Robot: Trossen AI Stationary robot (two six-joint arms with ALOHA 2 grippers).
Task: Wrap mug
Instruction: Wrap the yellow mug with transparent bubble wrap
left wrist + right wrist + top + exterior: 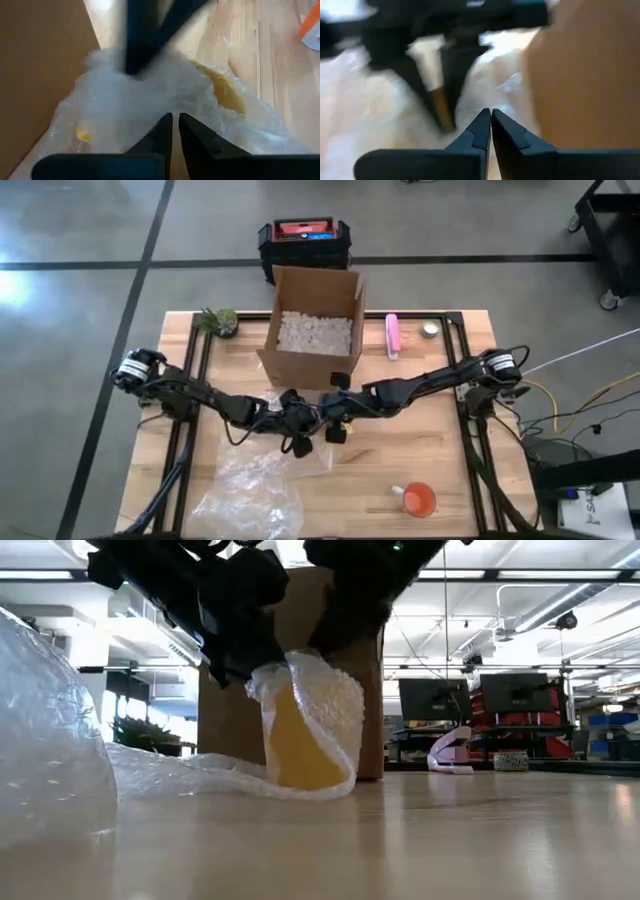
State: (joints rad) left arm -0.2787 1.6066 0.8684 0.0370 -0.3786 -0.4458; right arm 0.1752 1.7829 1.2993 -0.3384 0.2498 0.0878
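On the wooden table [420, 450], both claws, left claw [175, 131] and right claw [487, 128], pinch bubble wrap [330, 700] round the yellow mug [295, 745]

Cardboard box [312, 330], plant [218, 321], probably tape [430, 330].

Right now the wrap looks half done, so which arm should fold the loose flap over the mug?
Probably left: its claw sits shut on the wrap over the mug; the right claw is shut beside it.
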